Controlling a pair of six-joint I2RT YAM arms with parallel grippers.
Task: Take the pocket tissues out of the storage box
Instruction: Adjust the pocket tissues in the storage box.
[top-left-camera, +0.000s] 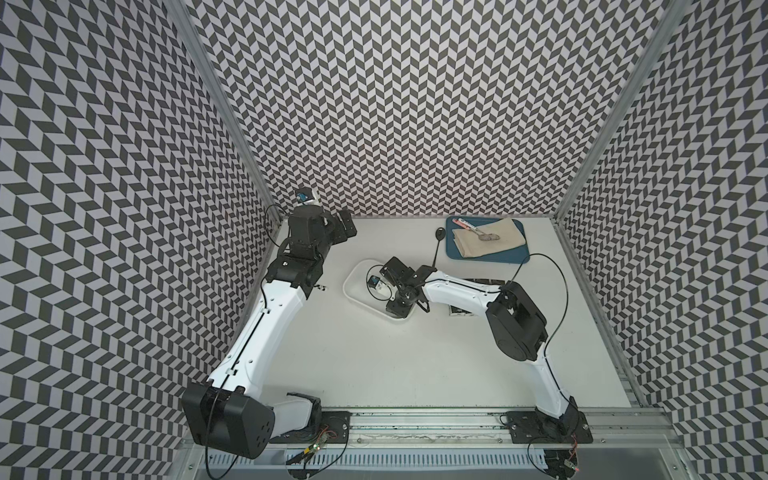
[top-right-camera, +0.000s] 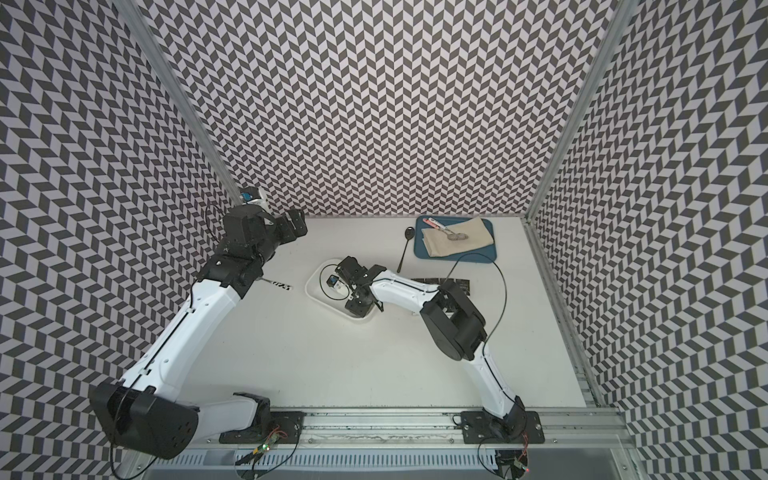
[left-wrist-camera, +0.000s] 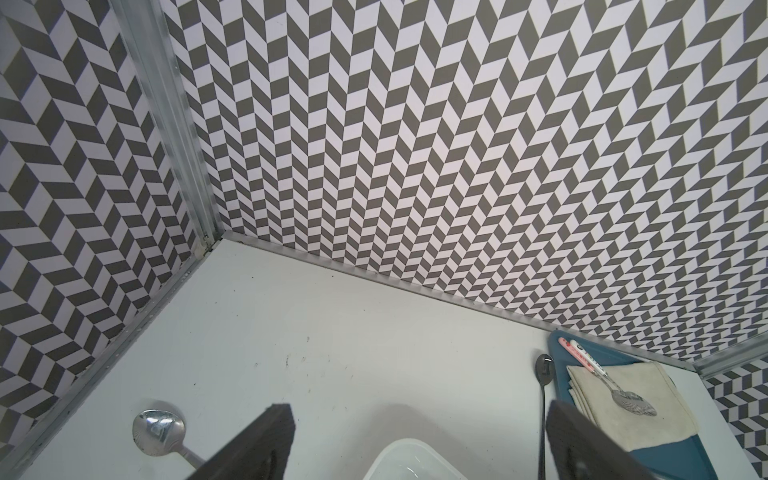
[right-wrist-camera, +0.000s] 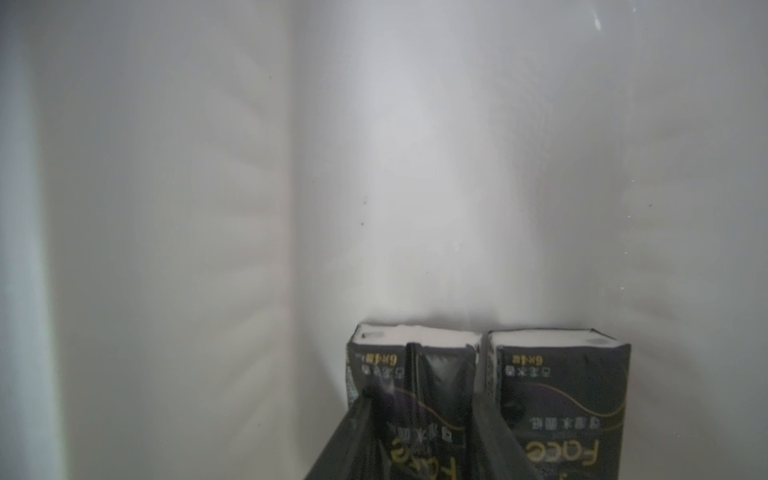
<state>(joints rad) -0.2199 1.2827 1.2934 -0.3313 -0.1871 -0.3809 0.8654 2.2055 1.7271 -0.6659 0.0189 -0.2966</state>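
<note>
Two pocket tissues (right-wrist-camera: 557, 399), storage box (right-wrist-camera: 166, 208) (R claw (right-wrist-camera: 419, 399) astride one).

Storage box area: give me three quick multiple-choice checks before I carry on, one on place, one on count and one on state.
1. Where is the right gripper?
A. over the blue tray
B. down in the storage box
C. at the back left corner

2. How many pocket tissues show in the right wrist view?
A. one
B. two
C. four

3. How do the left gripper fingers stand?
A. apart, empty
B. shut on a spoon
C. shut on a packet

Answers:
1. B: white box walls surround its fingers.
2. B: two black packets stand side by side.
3. A: nothing is held between them.
</note>
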